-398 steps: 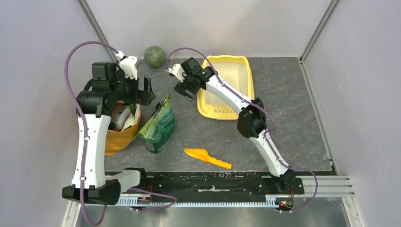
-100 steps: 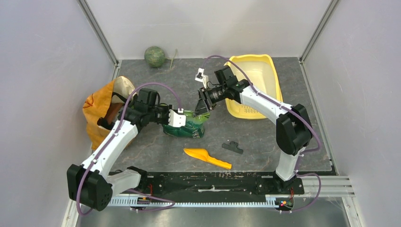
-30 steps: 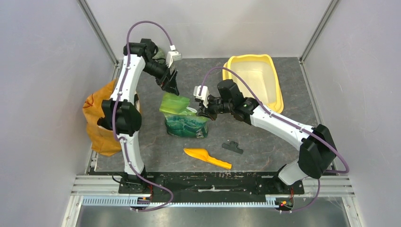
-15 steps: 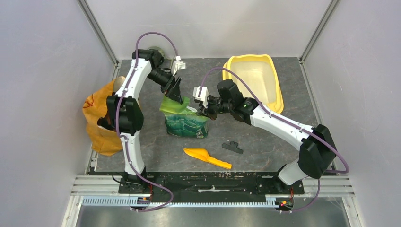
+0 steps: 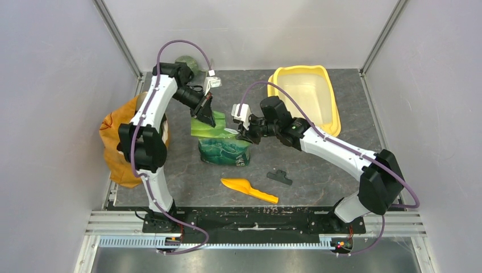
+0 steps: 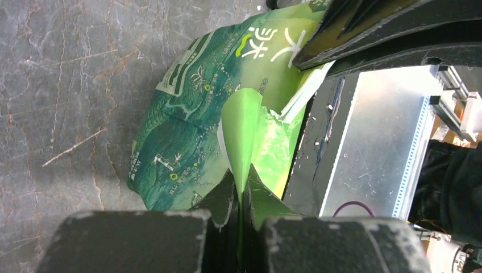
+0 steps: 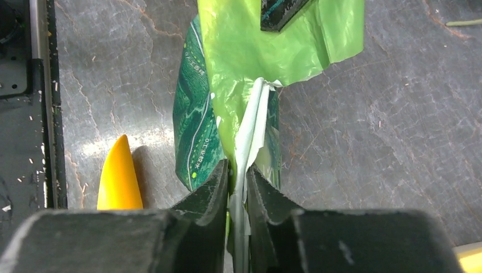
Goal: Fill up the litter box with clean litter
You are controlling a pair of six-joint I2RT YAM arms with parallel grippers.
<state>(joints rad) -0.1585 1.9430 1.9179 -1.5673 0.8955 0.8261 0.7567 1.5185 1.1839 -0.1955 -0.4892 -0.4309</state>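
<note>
Pouch [image 5: 223, 149] at frame centre, litter box [image 5: 299, 69] upper right. The left gripper [image 5: 207, 119] is clamped on the pouch's pale green flap. The right gripper [image 5: 243, 135] pinches its torn edge.

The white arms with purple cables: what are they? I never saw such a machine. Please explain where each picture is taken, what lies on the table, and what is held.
They are two robot arms bolted to a table. One picture looks down from above; the other two come from a camera on each wrist. On the table are a green pouch, a yellow litter box, an orange scoop and an orange bag. The left pincer and the right pincer each pinch the pouch's top.
</note>
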